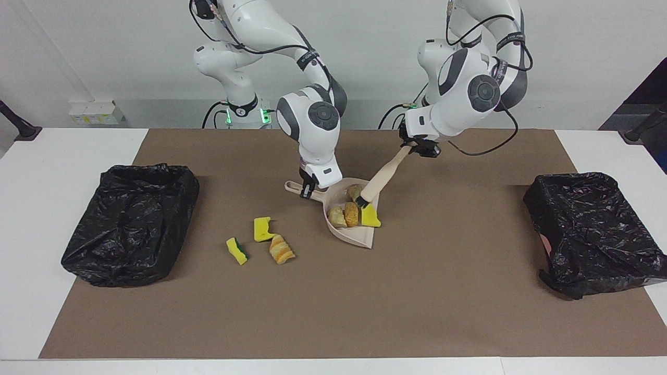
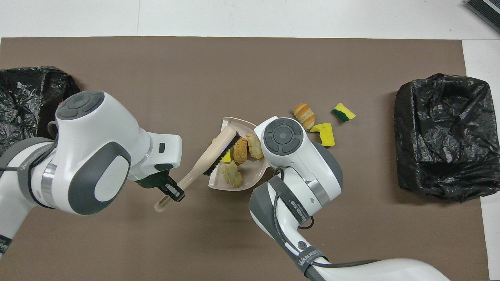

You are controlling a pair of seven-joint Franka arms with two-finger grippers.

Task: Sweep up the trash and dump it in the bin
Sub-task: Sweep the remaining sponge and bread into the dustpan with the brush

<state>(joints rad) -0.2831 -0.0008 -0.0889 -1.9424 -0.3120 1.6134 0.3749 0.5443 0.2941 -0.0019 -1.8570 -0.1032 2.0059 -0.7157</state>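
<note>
Four scraps [image 1: 351, 212] sit in beige plastic dustpan [image 1: 359, 239] mid-frame, right gripper [image 1: 307, 188] fingers clamped on its handle to steady it, left gripper [image 1: 417, 148] fingers clamped on brush [image 1: 376, 183].

The clearest lettering sits on a dark strap [image 2: 302, 260] around the right arm, below the dustpan [image 2: 256, 171] in the overhead view. It seems to read "WANJEED", though the letters are too small to be sure. A like strap [image 1: 310, 58] above the dustpan in the facing view cannot be read.
</note>
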